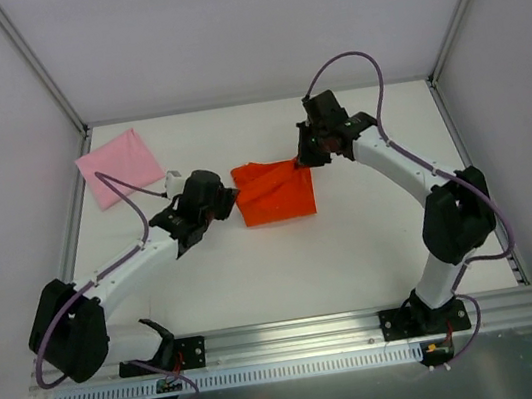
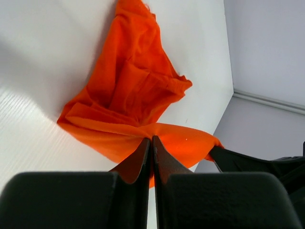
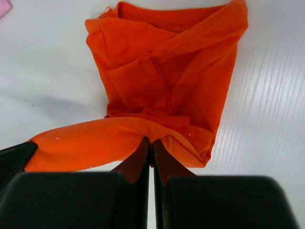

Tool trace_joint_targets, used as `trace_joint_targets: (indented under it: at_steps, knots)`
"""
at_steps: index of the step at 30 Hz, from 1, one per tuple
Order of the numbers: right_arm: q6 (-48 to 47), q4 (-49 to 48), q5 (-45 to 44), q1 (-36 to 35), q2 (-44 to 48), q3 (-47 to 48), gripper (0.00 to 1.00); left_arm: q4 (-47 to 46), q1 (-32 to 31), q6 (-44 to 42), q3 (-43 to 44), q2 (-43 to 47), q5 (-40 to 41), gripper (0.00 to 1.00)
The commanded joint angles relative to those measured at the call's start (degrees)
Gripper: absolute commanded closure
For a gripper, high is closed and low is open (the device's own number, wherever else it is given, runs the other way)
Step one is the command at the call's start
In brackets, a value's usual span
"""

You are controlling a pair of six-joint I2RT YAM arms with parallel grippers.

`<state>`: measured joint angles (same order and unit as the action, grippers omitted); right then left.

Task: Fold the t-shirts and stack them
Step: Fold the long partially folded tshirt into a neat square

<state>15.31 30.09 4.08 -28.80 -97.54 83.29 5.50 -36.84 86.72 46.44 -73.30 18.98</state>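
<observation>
The orange-red shirt (image 1: 275, 193) lies near the middle of the worktop (image 1: 354, 246), a little toward the far edge; from above it looks like a rough square, folded on itself, with its left side uneven. The cloth is soft and thin, without print, and it falls in many loose folds; in the right wrist view a stitched hem (image 3: 200, 33) with a double seam runs along its far side.

The left gripper (image 2: 151, 139) is at the left side of this shirt; its jaws are pressed together on an edge of the orange cloth. The right gripper (image 3: 151, 140) is at the far right corner of the same shirt; its jaws are also clamped on the cloth, with no gap between them. A band of the cloth is drawn between the two grippers and raised a little over the rest of the shirt; in each wrist view a black finger of the other gripper shows at the end of this band.

The pink shirt (image 1: 119, 167) rests flat near the far left corner of the worktop, well apart from the orange one; it is a smooth, light square, turned at an angle to the edges.

The worktop is white and matte, with fine parallel ridges; a grey metal rail (image 1: 298, 334) runs along the near edge. The fingers are black with a grainy surface; thin purple cables (image 1: 345, 57) loop over both arms.
</observation>
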Motion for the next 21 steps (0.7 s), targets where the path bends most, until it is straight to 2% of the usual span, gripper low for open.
trace_joint_targets:
  at_steps: [1,12,21]
  knots:
    - [-2.4,-0.6,0.7,2.3,-3.6,6.3,0.99,-2.1,2.6,-6.0,4.5,-5.9,-2.8,1.0]
    - [-2.8,-0.7,1.7,6.2,-13.0,14.3,0.99,-3.7,7.3,-9.7,16.5,-22.2,-8.4,1.0]
    - [-3.5,-0.7,4.4,7.6,-20.2,20.1,0.99,-2.4,9.7,-12.7,24.3,-29.0,-9.5,1.0]
